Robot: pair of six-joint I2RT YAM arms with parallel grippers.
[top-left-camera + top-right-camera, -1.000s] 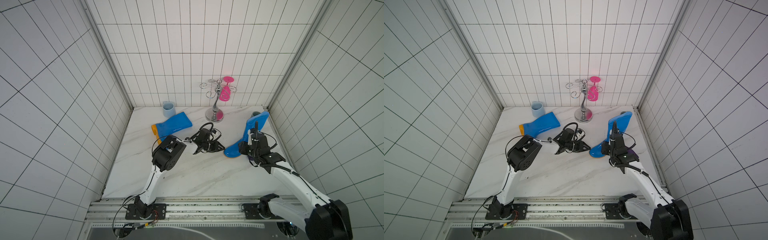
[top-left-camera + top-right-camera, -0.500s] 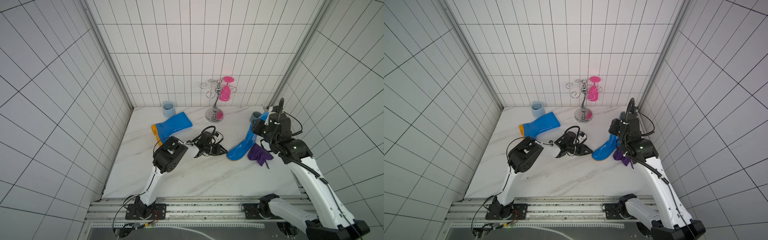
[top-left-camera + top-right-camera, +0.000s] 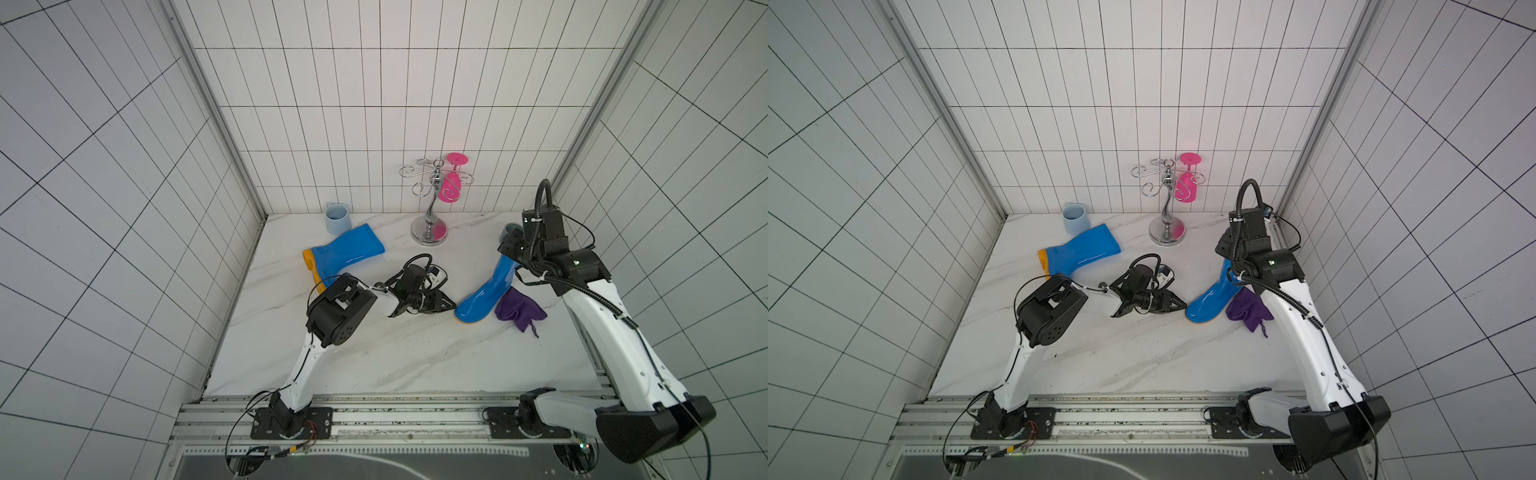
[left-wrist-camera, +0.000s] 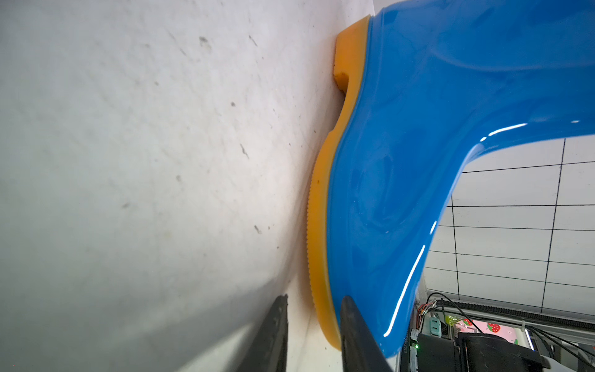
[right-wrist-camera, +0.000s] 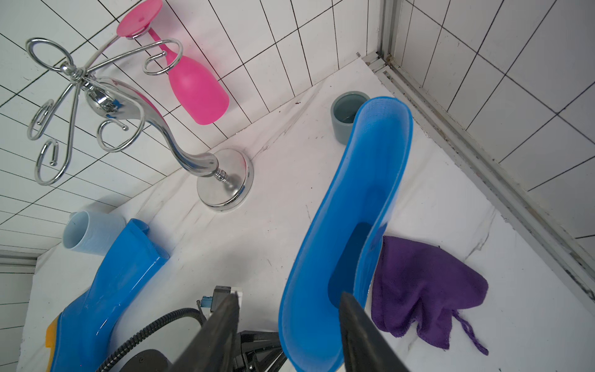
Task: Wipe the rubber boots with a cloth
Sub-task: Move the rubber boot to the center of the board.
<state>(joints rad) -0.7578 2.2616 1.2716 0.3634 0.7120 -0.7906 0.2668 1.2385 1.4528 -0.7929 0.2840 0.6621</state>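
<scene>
Right wrist view: we see the fingers of the right gripper (image 5: 289, 294) spread around the rim of the upright rubber boot (image 5: 357, 180), the purple cloth (image 5: 425, 283) just beside its foot. The fingers of the left gripper (image 4: 315, 297) stand apart at that boot's toe; whether they pinch it we cannot tell. The second rubber boot (image 3: 345, 253) lies sideways beside the pale blue mug (image 3: 336, 218).

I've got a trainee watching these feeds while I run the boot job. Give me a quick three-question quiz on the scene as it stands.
1. True or false: the cloth is draped over the standing boot.
2. What hangs on the rack? A) a pink glass B) a green bottle C) nothing
3. How many boots lie on their side?

Key
1. False: it lies on the table beside that boot.
2. A
3. One, the lying boot.
</scene>
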